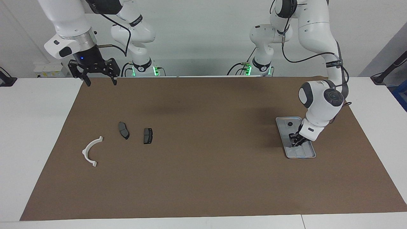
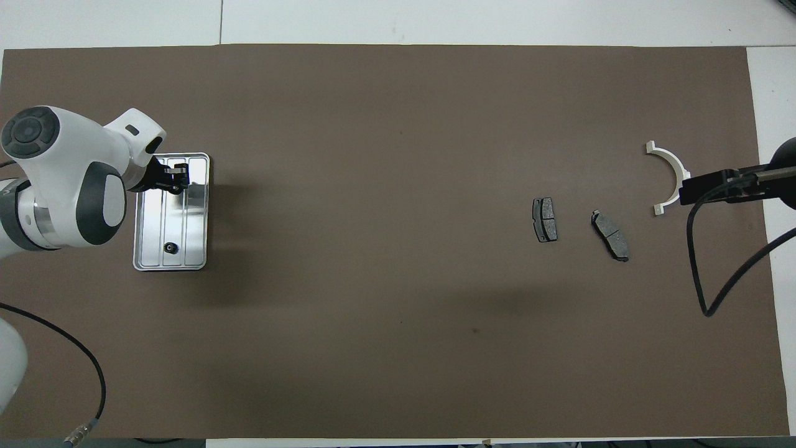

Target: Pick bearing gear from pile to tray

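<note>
The silver tray (image 1: 310, 152) (image 2: 198, 205) lies on the brown mat at the left arm's end. A small black round piece (image 1: 289, 124) (image 2: 170, 248) lies in the tray's end nearer the robots. My left gripper (image 1: 296, 142) (image 2: 175, 177) is down low in the tray's other end; whether it holds anything is hidden. The pile lies toward the right arm's end: a white half-ring bracket (image 1: 91, 150) (image 2: 670, 176) and two dark grey plates (image 1: 123, 130) (image 1: 148, 135) (image 2: 545, 219) (image 2: 610, 234). My right gripper (image 1: 100, 82) is open, empty and raised over the mat's end by the white bracket.
The brown mat (image 1: 203, 178) covers most of the white table. A black cable (image 2: 715, 267) hangs from the right arm over the mat beside the plates. The white table surface (image 1: 35, 133) borders the mat at both ends.
</note>
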Robot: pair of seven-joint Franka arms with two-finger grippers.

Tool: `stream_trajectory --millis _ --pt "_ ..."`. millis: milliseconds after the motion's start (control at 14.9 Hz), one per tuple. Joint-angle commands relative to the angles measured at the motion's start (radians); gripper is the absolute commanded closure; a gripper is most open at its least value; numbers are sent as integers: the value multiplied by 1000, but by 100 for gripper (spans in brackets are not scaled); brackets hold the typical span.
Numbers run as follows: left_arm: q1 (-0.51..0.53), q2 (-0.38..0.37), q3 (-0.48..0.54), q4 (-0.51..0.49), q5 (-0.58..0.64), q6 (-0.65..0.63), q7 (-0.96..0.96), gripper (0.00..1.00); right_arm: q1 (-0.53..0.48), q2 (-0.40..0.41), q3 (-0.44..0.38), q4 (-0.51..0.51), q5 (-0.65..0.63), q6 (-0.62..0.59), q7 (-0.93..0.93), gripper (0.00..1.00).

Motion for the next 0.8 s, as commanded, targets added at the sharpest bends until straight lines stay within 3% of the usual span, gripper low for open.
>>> stream_trajectory --millis 0,737 --pt "15 -3 -10 -17 2 21 20 96 9 -3 -16 -5 15 -1 15 0" --pt "35 -6 -8 -37 2 21 44 95 -8 -5 -2 -7 15 -8 13 0"
